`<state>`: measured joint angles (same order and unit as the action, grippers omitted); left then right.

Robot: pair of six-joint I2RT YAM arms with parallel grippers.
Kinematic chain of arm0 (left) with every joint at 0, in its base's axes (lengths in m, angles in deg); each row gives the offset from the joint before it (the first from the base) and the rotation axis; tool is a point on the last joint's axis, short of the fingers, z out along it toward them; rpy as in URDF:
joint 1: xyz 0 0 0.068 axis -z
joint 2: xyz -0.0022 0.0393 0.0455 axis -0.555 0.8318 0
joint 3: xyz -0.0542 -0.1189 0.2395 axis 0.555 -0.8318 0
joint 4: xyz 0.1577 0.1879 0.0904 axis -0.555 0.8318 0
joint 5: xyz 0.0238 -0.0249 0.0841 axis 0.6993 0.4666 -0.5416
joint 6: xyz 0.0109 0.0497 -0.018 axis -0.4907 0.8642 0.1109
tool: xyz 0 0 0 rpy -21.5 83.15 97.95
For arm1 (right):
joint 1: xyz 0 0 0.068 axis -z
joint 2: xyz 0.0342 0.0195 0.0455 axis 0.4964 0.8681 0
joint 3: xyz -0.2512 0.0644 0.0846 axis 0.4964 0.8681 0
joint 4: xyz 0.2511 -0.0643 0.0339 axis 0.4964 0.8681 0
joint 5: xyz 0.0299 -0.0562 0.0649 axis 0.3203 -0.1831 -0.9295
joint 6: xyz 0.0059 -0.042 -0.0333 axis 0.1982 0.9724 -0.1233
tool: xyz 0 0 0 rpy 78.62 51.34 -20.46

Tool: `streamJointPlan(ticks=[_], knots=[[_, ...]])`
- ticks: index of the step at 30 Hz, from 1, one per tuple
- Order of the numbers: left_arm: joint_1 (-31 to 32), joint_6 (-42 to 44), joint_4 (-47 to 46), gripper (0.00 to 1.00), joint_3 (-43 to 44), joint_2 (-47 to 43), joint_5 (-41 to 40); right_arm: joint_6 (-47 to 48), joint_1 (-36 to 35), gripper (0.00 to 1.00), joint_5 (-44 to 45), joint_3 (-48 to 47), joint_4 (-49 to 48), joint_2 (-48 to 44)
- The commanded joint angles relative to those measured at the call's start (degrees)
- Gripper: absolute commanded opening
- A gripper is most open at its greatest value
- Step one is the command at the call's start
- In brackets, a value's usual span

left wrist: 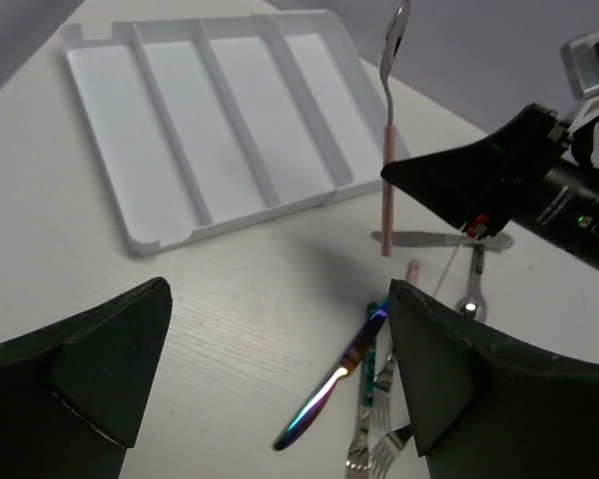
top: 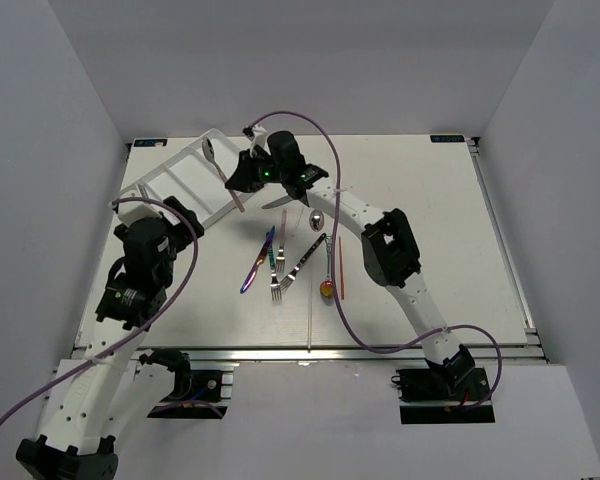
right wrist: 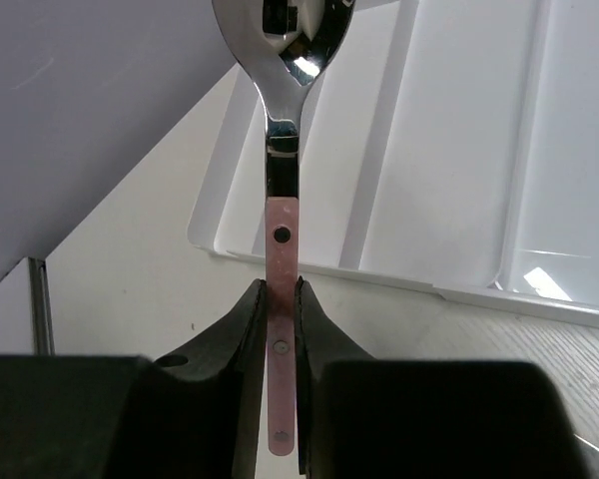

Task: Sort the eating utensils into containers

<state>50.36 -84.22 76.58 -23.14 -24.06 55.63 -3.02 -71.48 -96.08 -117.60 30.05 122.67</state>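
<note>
our right tool (right wrist: 282,299) is clamped tight on the pink handle of a silver spoon (right wrist: 283,225), holding it upright in the air, bowl up, by the edge of the white tray (left wrist: 160,238). our left tool (left wrist: 280,299) hangs wide open, holding nothing, above the tabletop (left wrist: 70,249). the other utensils, an iridescent knife (left wrist: 329,387) among them, lie clustered beside the tray.

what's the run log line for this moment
right gripper: shut on pink-handled spoon, upright near tray | left gripper: open, empty
</note>
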Motion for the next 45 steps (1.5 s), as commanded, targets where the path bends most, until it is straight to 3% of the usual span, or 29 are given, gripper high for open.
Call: streamJointPlan(ticks=[1, 7, 12, 15, 21, 22, 25, 28, 29, 30, 38, 40, 41, 43, 45], knots=[[-0.03, 1.90, 1.52, 0.98, -1.66, 2.43, 1.52, -4.33, -0.12, 0.00, -3.74, -0.61, -16.32, -1.17], [-0.03, -3.89, -4.54, 0.98, 0.97, 7.79, 9.55, 2.77, -3.11, 0.00, 0.73, 15.11, -13.82, -13.38], [-0.03, -8.73, -10.08, 0.98, 3.34, 14.30, 11.05, 4.27, -5.13, 0.00, -0.15, 22.31, -8.53, -20.76], [-0.03, -9.09, -11.05, 0.92, 5.62, 17.73, 10.70, 4.27, -5.75, 0.00, -2.78, 27.59, -8.52, -24.54], [-0.03, -8.30, -9.47, 0.72, 7.83, 20.82, 8.60, 6.03, -7.33, 0.00, -5.50, 30.50, -6.07, -27.89], [-0.03, -8.21, -10.34, 0.61, 7.40, 20.12, 8.07, 5.95, -7.50, 0.00, -5.86, 31.54, -6.67, -28.59], [-0.03, -8.21, -11.31, 0.48, 7.21, 19.85, 8.68, 5.42, -7.77, 0.00, -6.03, 33.13, -7.73, -29.39], [-0.03, -8.47, -12.89, 0.27, 6.60, 20.55, 12.27, 4.63, -7.86, 0.00, -7.00, 33.05, -8.35, -29.21], [-0.03, -8.56, -13.25, 0.10, 6.51, 20.81, 13.24, 4.45, -7.86, 0.00, -7.18, 32.96, -8.61, -29.21], [-0.03, -8.65, -13.43, 0.02, 6.60, 21.60, 14.47, 4.28, -7.86, 0.00, -7.18, 32.87, -9.13, -29.12], [-0.03, -10.32, -13.43, 0.00, 8.62, 25.38, 13.17, 0.85, -5.40, 0.00, -7.44, 36.38, -13.62, -31.49], [-0.03, -10.76, -13.25, 0.00, 9.41, 26.43, 11.24, -0.29, -4.17, 0.29, -7.35, 38.40, -15.19, -32.46], [-0.03, -11.11, -13.08, 0.00, 10.20, 26.79, 10.45, -0.56, -3.29, 0.61, -6.66, 39.98, -15.64, -33.25], [-0.12, -11.29, -13.34, 0.00, 11.25, 27.58, 7.91, -0.91, -2.24, 0.89, -5.69, 41.92, -16.17, -34.48], [-0.12, -11.46, -11.77, 0.00, 14.75, 30.21, 4.74, -1.70, -0.31, 0.89, -3.50, 45.85, -16.61, -37.10]])
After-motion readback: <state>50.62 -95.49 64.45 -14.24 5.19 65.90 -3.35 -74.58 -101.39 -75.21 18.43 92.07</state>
